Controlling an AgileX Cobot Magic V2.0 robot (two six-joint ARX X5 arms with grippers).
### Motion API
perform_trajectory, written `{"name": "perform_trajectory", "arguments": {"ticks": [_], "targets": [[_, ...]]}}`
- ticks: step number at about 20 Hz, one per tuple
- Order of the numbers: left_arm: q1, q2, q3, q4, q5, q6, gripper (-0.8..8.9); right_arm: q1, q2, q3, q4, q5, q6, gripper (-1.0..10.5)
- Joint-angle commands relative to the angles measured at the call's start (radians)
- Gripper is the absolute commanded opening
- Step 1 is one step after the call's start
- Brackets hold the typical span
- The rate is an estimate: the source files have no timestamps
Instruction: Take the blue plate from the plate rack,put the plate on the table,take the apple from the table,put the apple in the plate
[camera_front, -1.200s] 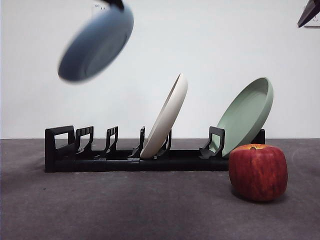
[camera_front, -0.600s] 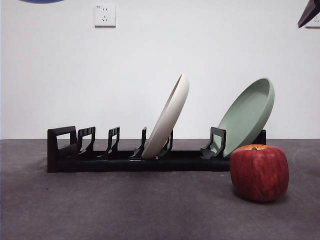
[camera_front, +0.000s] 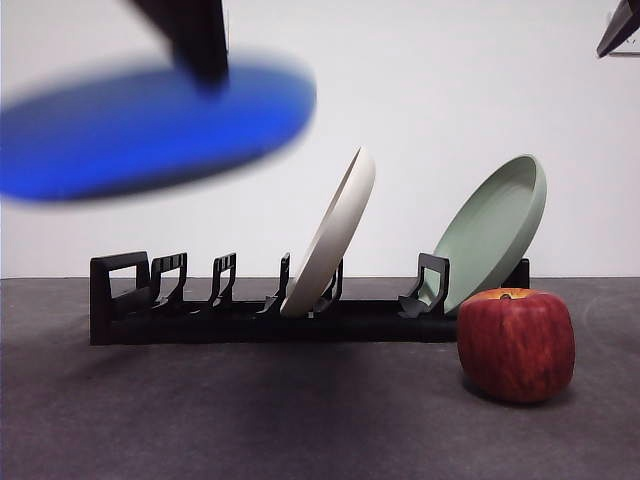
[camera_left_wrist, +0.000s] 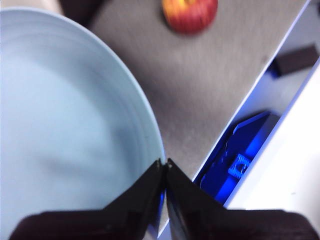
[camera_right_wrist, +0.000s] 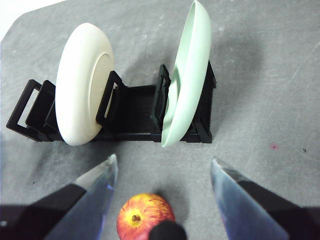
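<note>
No brand, label or writing can be read on anything here. The left tool (camera_left_wrist: 163, 163) has its two black jaws pinched together on the rim of the blue plate (camera_front: 150, 130), which hangs in the air, nearly level and blurred, above the handle end of the plate rack (camera_front: 300, 305) and well clear of the table (camera_front: 250, 420). Half a second ago only a sliver of the plate showed at the top edge of the front view, and before that it hung steeply tilted high up; now it is lower, flatter and fills the upper left of that view, with the left tool hiding the wall socket seen earlier. The rack has not moved: the cream-white plate (camera_front: 333, 235) leans in a middle slot and the pale green plate (camera_front: 492, 230) leans at the far end from the handle. The apple (camera_front: 516, 343) sits on the table just in front of the green plate, where it was before. The right tool (camera_right_wrist: 162, 167) hovers over the apple with its jaws spread wide apart, holding nothing.
</note>
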Motion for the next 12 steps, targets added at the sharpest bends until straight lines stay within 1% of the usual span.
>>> {"name": "perform_trajectory", "arguments": {"ticks": [1,4,7,10,12], "targets": [[-0.001,0.072,-0.060,0.094,-0.005,-0.002,-0.09,0.000,0.001,0.005,0.006,0.002,-0.008,3.2],[0.002,0.205,-0.072,0.161,-0.008,0.058,-0.09,0.000,0.001,0.005,0.005,0.002,-0.008,3.2],[0.002,0.329,-0.072,0.261,-0.004,0.111,-0.09,0.000,0.001,0.005,0.005,0.002,-0.008,3.2],[0.006,0.412,-0.072,0.328,-0.005,0.141,-0.09,0.000,0.001,0.005,0.005,0.002,-0.008,3.2],[0.009,0.443,-0.072,0.335,-0.005,0.153,0.00,0.000,0.001,0.005,0.005,-0.002,-0.008,3.2]]}}
